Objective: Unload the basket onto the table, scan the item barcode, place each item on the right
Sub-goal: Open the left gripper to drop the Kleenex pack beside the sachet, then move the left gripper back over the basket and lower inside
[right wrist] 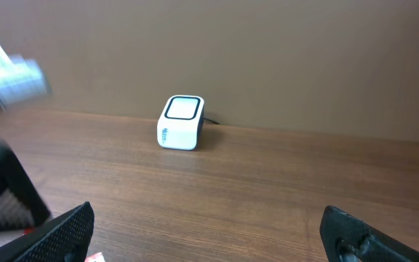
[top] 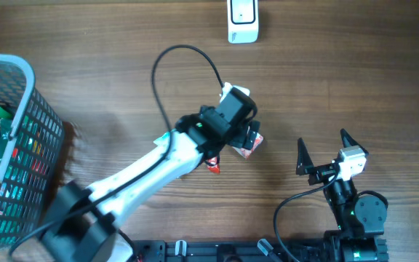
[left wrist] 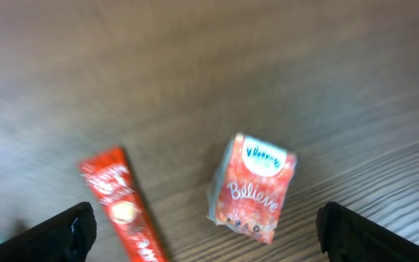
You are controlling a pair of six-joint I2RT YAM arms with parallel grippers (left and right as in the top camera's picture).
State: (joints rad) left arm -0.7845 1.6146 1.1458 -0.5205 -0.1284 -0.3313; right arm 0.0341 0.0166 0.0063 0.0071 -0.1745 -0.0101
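A small orange-red pack marked "Believe" (left wrist: 257,188) lies on the wooden table, and a long red stick packet (left wrist: 126,211) lies to its left. My left gripper (left wrist: 209,240) hovers above them, open, its fingers wide on either side and touching neither. From overhead the pack (top: 249,148) and stick (top: 214,166) peek out under the left gripper (top: 240,133). The white barcode scanner (top: 243,20) stands at the table's far edge, also seen as the scanner (right wrist: 181,122) ahead of my open, empty right gripper (right wrist: 213,236).
A grey mesh basket (top: 22,109) holding several groceries stands at the left edge. The right gripper (top: 326,148) is near the front right. A black cable (top: 167,58) loops over the table behind the left arm.
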